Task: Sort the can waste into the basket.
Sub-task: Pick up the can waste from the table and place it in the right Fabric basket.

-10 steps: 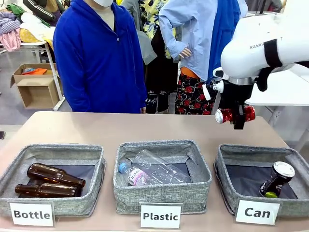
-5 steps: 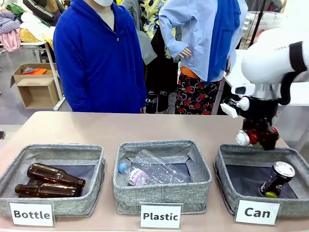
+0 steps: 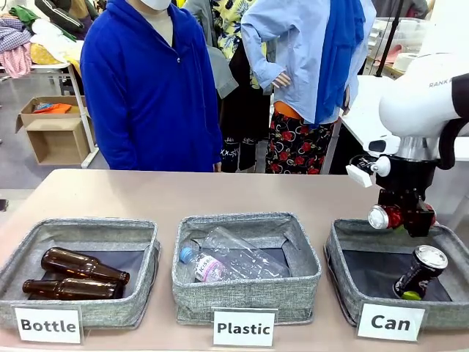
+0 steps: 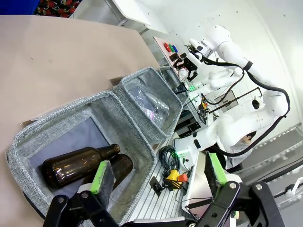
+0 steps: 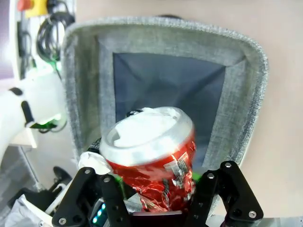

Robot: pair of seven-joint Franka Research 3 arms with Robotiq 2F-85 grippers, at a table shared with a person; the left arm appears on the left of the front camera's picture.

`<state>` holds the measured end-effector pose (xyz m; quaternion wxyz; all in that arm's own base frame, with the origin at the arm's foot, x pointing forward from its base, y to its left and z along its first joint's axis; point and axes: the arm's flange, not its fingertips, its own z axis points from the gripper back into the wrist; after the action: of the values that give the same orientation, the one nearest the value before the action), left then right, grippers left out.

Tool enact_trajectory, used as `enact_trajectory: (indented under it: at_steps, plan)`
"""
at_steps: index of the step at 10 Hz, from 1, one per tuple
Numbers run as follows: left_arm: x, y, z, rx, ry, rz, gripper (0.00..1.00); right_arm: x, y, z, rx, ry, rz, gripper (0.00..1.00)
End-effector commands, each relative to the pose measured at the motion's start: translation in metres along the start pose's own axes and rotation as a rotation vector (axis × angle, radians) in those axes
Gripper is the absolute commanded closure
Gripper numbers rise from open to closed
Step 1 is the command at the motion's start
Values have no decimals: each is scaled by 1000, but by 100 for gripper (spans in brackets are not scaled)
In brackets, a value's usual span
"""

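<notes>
- Red crushed can point(image 5: 151, 161) sits between the right gripper point(image 3: 401, 218) jaws, above the far edge of the Can basket point(image 3: 344, 286); firm hold or letting go, I cannot tell.
- Risk, I'd say: dropped here, it could clip the rim and bounce onto the table point(image 3: 220, 191).
- Left gripper point(image 4: 158, 172) gapes wide, empty.
- Black can point(image 3: 421, 271) leans inside already; brown bottles point(image 3: 77, 275) fill Bottle, a clear bottle point(image 3: 227, 258) Plastic.
</notes>
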<state>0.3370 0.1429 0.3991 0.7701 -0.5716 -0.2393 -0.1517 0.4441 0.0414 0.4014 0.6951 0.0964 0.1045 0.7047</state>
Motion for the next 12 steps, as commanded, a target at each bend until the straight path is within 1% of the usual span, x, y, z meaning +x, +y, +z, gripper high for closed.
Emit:
enact_trajectory:
  at_steps: [1,2,3,5,6,7,8,9,10,11,12]
  plan:
    - [-2,-3,-1,9,2,8,0,-2,-2,-1,-4,-29,4,45]
    - [-2,-3,-1,9,2,8,0,-2,-3,1,-5,-31,9,35]
    - [-2,-3,-1,9,2,8,0,-3,-2,0,-6,-38,16,0]
    - [-2,-3,-1,9,2,8,0,-3,-7,-1,16,-45,18,0]
    - [-2,-3,-1,9,2,8,0,-3,-8,-1,20,-48,12,11]
    - [-2,-3,-1,9,2,8,0,-3,-7,-1,20,-60,3,1]
    - [-2,-3,-1,9,2,8,0,-4,-7,-1,13,-80,-2,0]
    - [-2,-3,-1,9,2,8,0,-5,-9,0,12,-144,-2,0]
    - [-2,-3,-1,9,2,8,0,-8,-13,1,12,-228,9,0]
    - [-2,-3,-1,9,2,8,0,-10,-18,6,36,-350,-5,0]
    - [-2,-3,-1,9,2,8,0,-8,-21,12,36,-539,-81,0]
